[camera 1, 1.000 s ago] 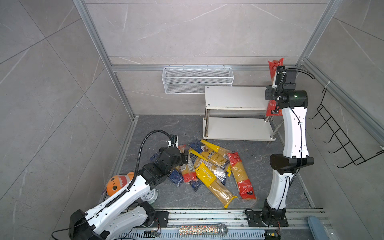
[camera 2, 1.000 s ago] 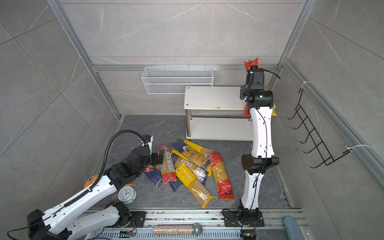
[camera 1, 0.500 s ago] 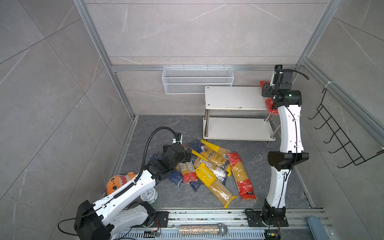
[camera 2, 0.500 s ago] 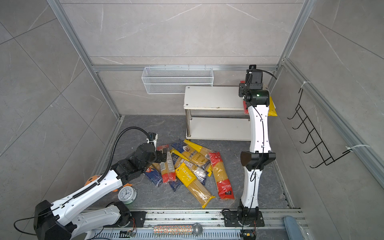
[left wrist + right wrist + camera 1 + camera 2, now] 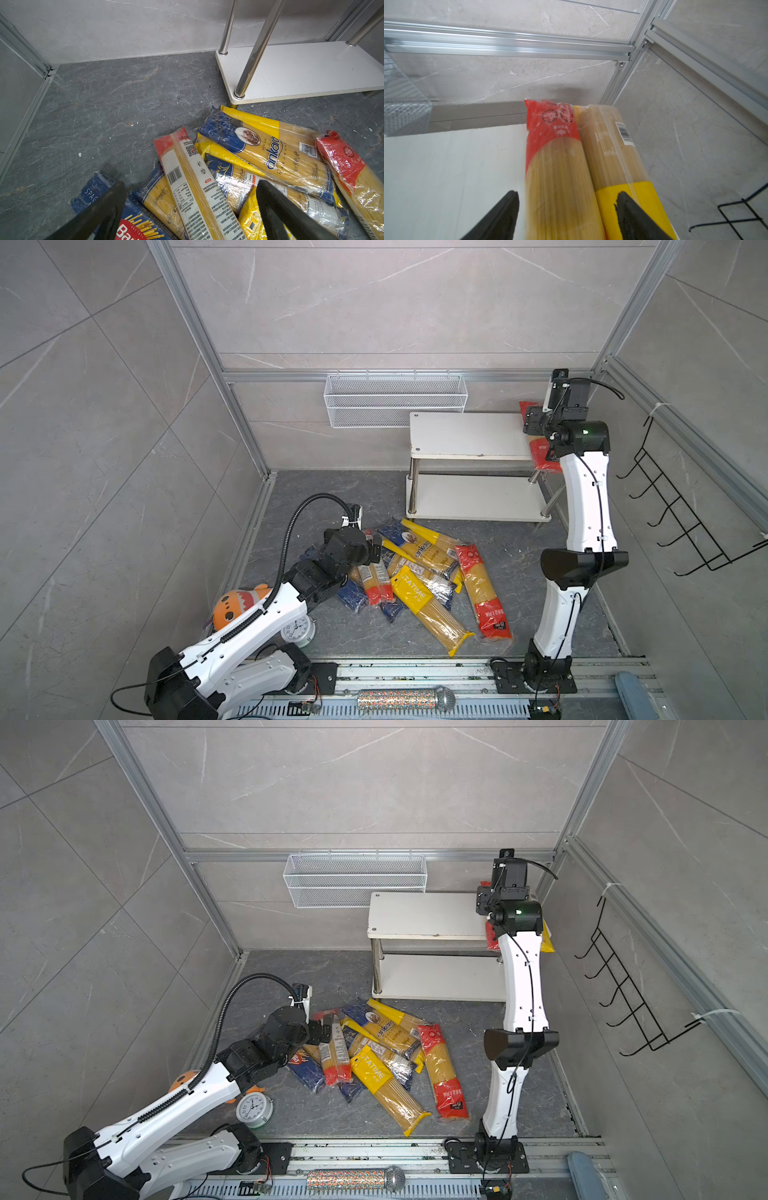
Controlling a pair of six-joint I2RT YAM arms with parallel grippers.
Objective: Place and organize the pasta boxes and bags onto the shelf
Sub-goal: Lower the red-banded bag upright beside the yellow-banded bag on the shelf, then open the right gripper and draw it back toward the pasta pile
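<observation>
- Red-ended spaghetti bag lies on the top board of the shelf, touching a yellow-ended bag. It sits between the parted fingers of the right gripper, ungripped.
- Left gripper, fingers spread and empty, hovers over the floor pile, with a white-labelled pack between them.

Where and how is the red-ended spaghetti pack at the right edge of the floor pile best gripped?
Pinch the red-ended pack across its narrow width near mid-length, coming straight down. It lies flat and long, with bare floor along its right side, and only its far end meets the blue-and-yellow pack, so both long sides look reachable there.
</observation>
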